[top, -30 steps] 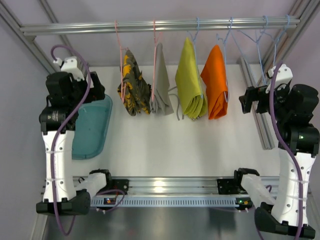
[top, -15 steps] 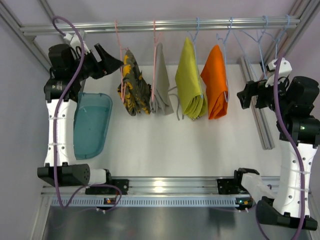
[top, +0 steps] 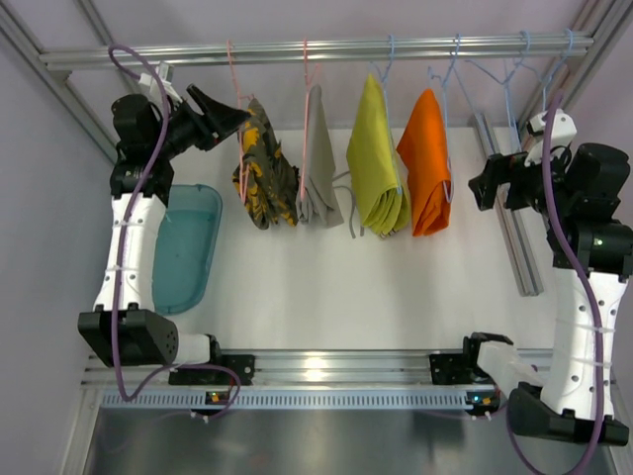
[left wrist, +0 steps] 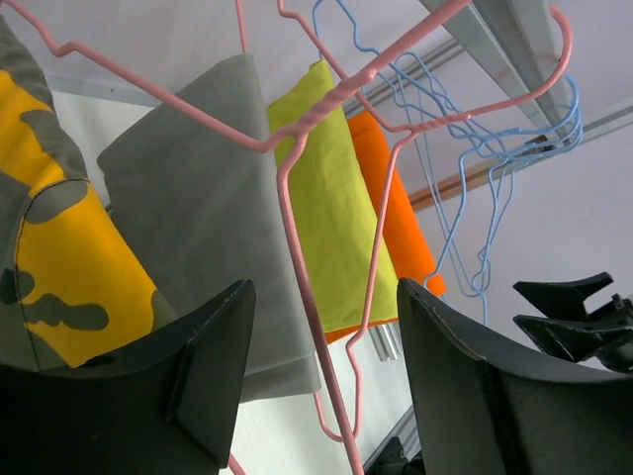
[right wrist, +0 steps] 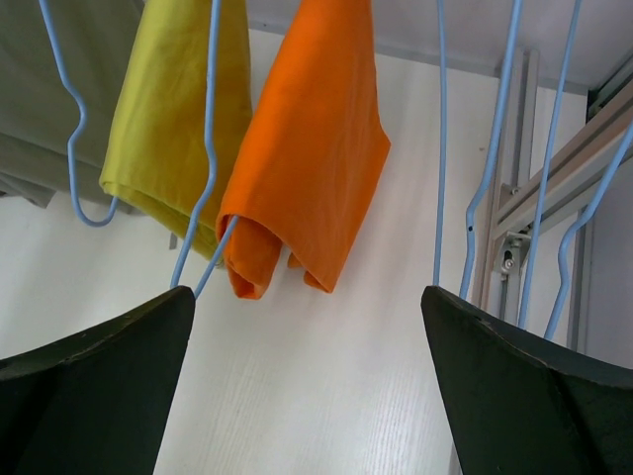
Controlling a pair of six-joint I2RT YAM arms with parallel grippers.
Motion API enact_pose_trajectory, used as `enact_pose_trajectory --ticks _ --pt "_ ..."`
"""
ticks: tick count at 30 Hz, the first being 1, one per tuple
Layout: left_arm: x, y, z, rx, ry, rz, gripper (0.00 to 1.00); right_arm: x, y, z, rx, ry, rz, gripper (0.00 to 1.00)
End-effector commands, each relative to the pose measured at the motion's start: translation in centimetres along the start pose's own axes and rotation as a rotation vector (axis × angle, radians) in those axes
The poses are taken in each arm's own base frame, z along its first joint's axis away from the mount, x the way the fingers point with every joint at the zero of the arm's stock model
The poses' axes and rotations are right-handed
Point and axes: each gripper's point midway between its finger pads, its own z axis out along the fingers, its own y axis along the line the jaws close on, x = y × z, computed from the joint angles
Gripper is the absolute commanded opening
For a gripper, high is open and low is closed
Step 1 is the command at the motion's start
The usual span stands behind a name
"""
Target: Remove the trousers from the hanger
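The camouflage trousers (top: 265, 176) and grey trousers (top: 318, 173) hang on pink hangers (left wrist: 341, 95) over the far edge of the white desk (top: 326, 287), left of middle. The left gripper (top: 233, 117), jaws spread, sits just beside the camouflage pair. I judge this the approach; next it must close on cloth, not wire. The right gripper (top: 483, 193) gapes near the right edge. A teal tray (top: 183, 257) lies by the left edge.

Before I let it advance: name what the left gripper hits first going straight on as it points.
Likely the pink hanger wire, seen between the open jaws of the left gripper in its wrist view; the camouflage trousers hang just beside. Depth unclear.
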Motion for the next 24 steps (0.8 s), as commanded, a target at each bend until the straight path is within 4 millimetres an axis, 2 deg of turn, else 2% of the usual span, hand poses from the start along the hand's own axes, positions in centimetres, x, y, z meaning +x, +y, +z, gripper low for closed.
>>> enact_pose_trajectory --ticks 1,7,13,20,24 --pt "-1.3 -1.8 0.7 0.121 -0.048 0.009 0.65 -2.0 -0.1 -0.4 0.004 -0.050 -0.007 0.99" --pt "-1.9 -2.5 1.2 0.178 -0.055 -0.052 0.57 -2.8 0.1 -0.7 -0.006 -0.068 -0.008 0.99" --pt "-2.3 -3.4 1.3 0.242 -0.073 -0.115 0.49 -2.5 0.2 -0.5 -0.018 -0.054 -0.012 0.99" --pt "-1.8 -2.6 2.0 0.261 -0.050 -0.249 0.45 -2.8 0.3 -0.6 -0.024 -0.055 -0.012 0.99" --pt "-1.6 -2.2 2.4 0.271 -0.043 -0.307 0.37 -3.0 0.4 -0.6 -0.027 -0.057 -0.013 0.99"
